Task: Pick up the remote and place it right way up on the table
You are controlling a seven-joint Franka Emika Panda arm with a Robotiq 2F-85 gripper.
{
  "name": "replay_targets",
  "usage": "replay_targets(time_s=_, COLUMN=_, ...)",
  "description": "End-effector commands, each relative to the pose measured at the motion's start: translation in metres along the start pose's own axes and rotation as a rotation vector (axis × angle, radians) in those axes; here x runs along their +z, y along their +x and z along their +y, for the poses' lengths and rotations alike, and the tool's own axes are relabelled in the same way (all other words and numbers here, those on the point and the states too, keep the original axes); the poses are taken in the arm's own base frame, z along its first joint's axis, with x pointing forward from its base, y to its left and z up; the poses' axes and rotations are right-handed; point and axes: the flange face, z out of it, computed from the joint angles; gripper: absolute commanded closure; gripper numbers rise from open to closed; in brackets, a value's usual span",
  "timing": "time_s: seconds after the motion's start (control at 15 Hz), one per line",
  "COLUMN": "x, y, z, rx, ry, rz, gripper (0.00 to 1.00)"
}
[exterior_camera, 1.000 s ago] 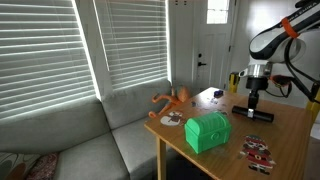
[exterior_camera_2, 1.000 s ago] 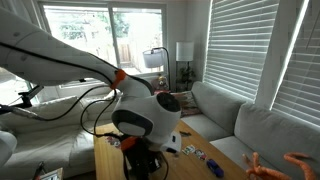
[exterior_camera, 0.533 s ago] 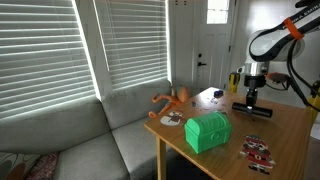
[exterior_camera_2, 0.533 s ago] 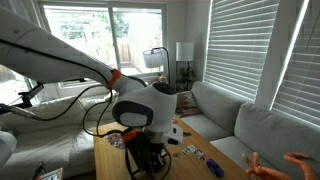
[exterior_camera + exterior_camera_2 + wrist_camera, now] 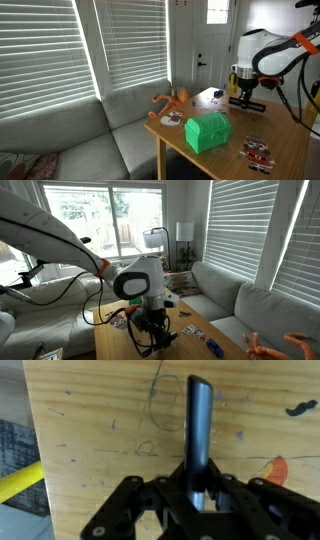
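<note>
Living room, daylight through white slatted blinds (image 5: 60, 45) filling the wall; white door (image 5: 215, 40) at the back.

- Grey fabric sofa (image 5: 60, 135) runs under the blinds, at 9 o'clock from the table.
- Light brown wooden table (image 5: 285, 135), straight-edged, thin legs. The wrist view shows bare planks (image 5: 90, 430) with dark scribbles and specks.
- White robot arm with an orange ring (image 5: 265, 50) bends down over the far part of the table. It is also seen close up in an exterior view (image 5: 135, 280).
- Green chest-shaped box (image 5: 208, 131) stands near the table's front corner, at 7 o'clock from the gripper and well apart from it.
- Orange long-limbed toy figure (image 5: 172, 100) lies at the table's sofa-side edge, at 9 o'clock from the gripper.
- Red-and-white patterned flat item (image 5: 257, 152) lies on the wood at 6 o'clock from the gripper.
- Slim flat black remote (image 5: 199, 420) is pinched near its middle and runs out toward 12 o'clock in the wrist view. From outside it is a dark bar (image 5: 250, 103) just under the tool, over the far part of the table. Cannot tell whether it clears the wood, or which face is up.
- Black gripper (image 5: 200, 485) has its fingers pressed in on the remote from both sides; it points down in an exterior view (image 5: 243, 97).
- Yellow strip (image 5: 18, 482) lies past the table edge at 8 o'clock in the wrist view.
</note>
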Motion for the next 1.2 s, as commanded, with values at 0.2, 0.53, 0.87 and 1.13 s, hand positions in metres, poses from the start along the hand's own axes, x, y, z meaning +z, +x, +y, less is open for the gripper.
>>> replay_targets(time_s=0.2, x=0.004, y=-0.002, z=-0.020, rx=0.075, ry=-0.116, rz=0.060, gripper=0.62)
replay_targets(time_s=0.53, x=0.000, y=-0.002, z=-0.022, rx=0.110, ry=-0.112, rz=0.072, gripper=0.49)
replay_targets(time_s=0.87, x=-0.010, y=-0.002, z=-0.022, rx=0.124, ry=-0.086, rz=0.110, gripper=0.08)
replay_targets(time_s=1.13, x=-0.030, y=-0.009, z=-0.015, rx=0.131, ry=-0.023, rz=0.155, gripper=0.00)
